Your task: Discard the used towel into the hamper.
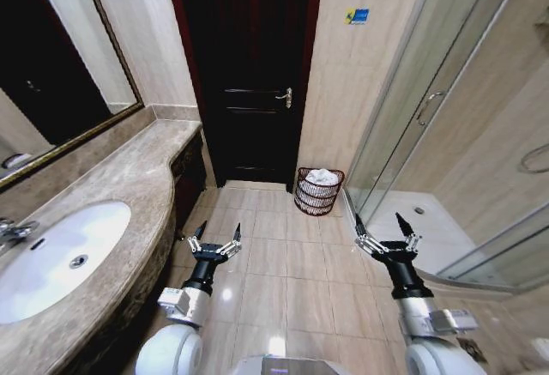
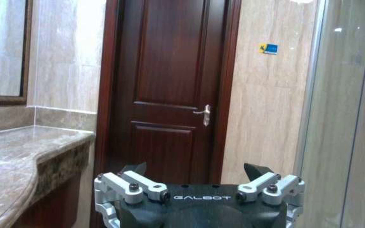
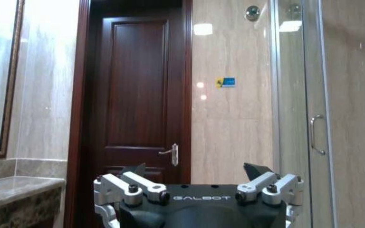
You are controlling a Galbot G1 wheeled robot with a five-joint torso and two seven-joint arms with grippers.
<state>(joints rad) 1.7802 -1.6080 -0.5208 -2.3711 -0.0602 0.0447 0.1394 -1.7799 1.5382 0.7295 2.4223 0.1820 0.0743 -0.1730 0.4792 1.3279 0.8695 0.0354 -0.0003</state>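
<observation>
Along the left wall runs the marble surface (image 1: 129, 188) with its white sink (image 1: 53, 255) and faucet (image 1: 13, 232), under a framed mirror (image 1: 51, 66); its curved front edge bulges into the floor space, so the free tiled floor (image 1: 283, 263) narrows on that side, and anything swinging left would meet stone first.

The left gripper (image 1: 214, 239) hangs low in front of the robot, just off that curved edge and above the tiles; its jaws stand wide apart and hold nothing, a posture that reads as parked rather than working; the left wrist view shows the same spread fingers (image 2: 127, 184) with the dark door (image 2: 167, 95) beyond them.

Straight ahead the door is closed, its handle (image 1: 285, 96) on the right side; to its right, on the floor against the beige wall, stands the hamper (image 1: 319, 191), well apart from both grippers; a white bundle, most likely the towel (image 1: 322, 177), already sits in its open top, heaped near the rim; judged from that, the discarding looks done, or nearly so.

The right gripper (image 1: 388, 237) hovers over the tiles at much the same height as its partner, jaws equally open and empty; close on its right runs the glass shower enclosure (image 1: 446, 135) with its raised curb, the tightest boundary on that side; between the two arms a clear lane of floor leads to the hamper.
</observation>
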